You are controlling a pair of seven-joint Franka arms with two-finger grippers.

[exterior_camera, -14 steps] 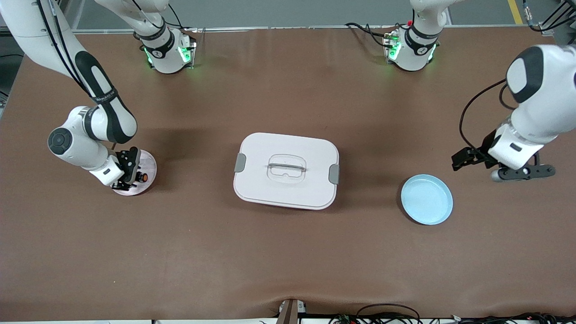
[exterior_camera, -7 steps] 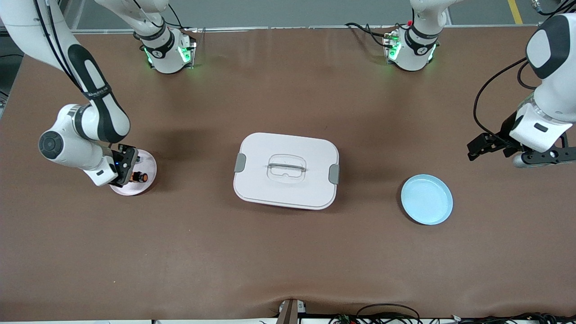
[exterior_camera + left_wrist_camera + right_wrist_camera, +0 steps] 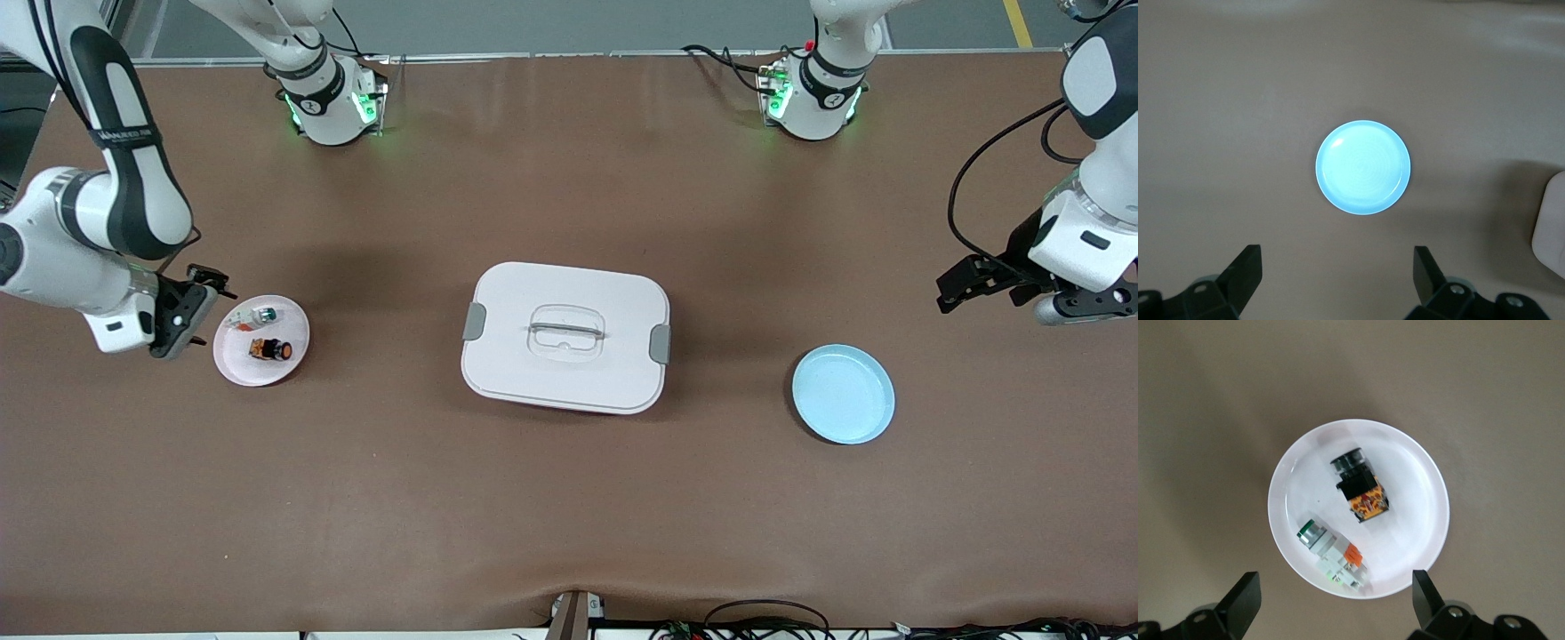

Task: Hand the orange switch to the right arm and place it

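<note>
From my station I see the right gripper (image 3: 191, 307) with its fingers spread wide and holding nothing, up in the air just beside the white plate (image 3: 233, 366) at the right arm's end of the table. The left gripper (image 3: 973, 283) is spread wide too, holding nothing, over bare table near the blue plate (image 3: 843, 394) at the left arm's end. I count two plates, one white and one blue, one white lidded box (image 3: 565, 337) between them, and two small switches, both lying on the white plate. The orange switch (image 3: 1359, 487) lies on its side there, a black body with a round dark head and an orange block at its other end. Just beside it, apart from it, lies the green-capped switch (image 3: 1331, 555), white-bodied with orange clips. The blue plate holds nothing.
</note>
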